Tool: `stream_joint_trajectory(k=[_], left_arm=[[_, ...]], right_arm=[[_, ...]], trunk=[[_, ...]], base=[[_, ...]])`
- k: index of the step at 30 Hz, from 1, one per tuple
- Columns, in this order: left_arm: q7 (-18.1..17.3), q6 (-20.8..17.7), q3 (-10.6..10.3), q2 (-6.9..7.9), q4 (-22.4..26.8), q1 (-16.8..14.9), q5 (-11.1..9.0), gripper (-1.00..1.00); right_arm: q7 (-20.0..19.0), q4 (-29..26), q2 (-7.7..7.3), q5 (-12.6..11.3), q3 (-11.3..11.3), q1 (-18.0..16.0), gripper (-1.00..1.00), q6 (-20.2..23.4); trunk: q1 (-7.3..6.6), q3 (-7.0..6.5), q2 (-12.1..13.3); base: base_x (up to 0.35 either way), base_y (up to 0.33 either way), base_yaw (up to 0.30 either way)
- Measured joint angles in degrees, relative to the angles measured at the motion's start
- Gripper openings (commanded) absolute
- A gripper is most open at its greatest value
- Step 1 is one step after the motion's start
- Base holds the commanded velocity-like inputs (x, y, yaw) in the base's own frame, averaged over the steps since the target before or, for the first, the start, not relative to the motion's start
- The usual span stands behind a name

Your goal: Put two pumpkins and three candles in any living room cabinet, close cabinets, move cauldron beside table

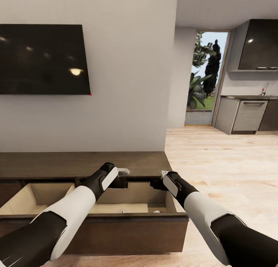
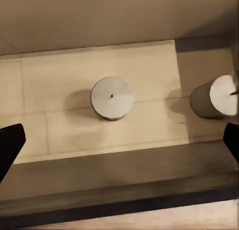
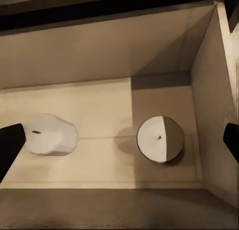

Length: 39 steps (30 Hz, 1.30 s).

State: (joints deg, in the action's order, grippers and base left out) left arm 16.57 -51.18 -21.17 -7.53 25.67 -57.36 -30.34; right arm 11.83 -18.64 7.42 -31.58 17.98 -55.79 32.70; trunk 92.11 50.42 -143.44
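plainly, the left gripper [image 1: 124, 177] hangs over the open drawer [image 1: 116, 217] of the cabinet [image 1: 83, 163] with its fingers spread wide and empty, and in its wrist view one candle [image 2: 112, 98] stands upright on the pale drawer floor with a second candle [image 2: 215, 97] near it. further right, the right gripper [image 1: 157, 182] hovers over the same drawer, fingers also wide and holding nothing. a hard push on the drawer front could tip or roll the loose candles, or a low-hanging finger could catch the cabinet top as the drawer slides in.
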Motion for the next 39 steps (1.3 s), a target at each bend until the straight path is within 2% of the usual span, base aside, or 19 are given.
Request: stream_joint_trajectory(k=[6,16,30,33,35,39], left_arm=[[0.0,0.0,0.0,0.0,0.0,0.0,0.0,1.0],[0.1,0.3,0.0,0.0,0.1,0.0,0.1,1.0],[0.1,0.7,0.0,0.01,0.1,0.0,0.2,1.0],[0.1,0.8,-0.1,0.01,0.1,0.0,0.1,1.0],[0.1,0.8,-0.1,0.01,0.1,0.0,0.1,1.0],[0.2,0.8,-0.1,-0.06,0.1,0.0,0.0,1.0]], right_arm=[[-2.1,0.0,-0.08,0.2,0.0,0.0,1.0,0.0],[-2.4,0.0,-0.09,0.2,0.0,0.1,1.0,0.0],[-2.4,0.1,-0.09,0.4,0.0,0.4,1.0,-0.1],[-2.2,0.0,-0.2,0.4,-0.1,0.6,1.0,-1.3],[-2.3,0.0,-1.0,0.3,-0.2,1.2,1.0,-3.3],[-2.4,-1.0,-4.36,-0.2,-0.4,2.8,1.0,-5.6]], trunk=[[-0.16,-1.68,0.1],[-0.42,-4.55,0.2],[-3.47,-7.99,5.8],[-4.13,-8.74,7.0],[-4.56,-9.23,7.8],[-5.44,-10.23,9.4]], base=[[-0.029,0.0,-0.205],[-0.002,0.0,-0.221],[0.0,0.0,-0.221],[0.0,0.0,-0.218],[0.0,0.0,-0.217],[0.0,0.0,-0.215]])
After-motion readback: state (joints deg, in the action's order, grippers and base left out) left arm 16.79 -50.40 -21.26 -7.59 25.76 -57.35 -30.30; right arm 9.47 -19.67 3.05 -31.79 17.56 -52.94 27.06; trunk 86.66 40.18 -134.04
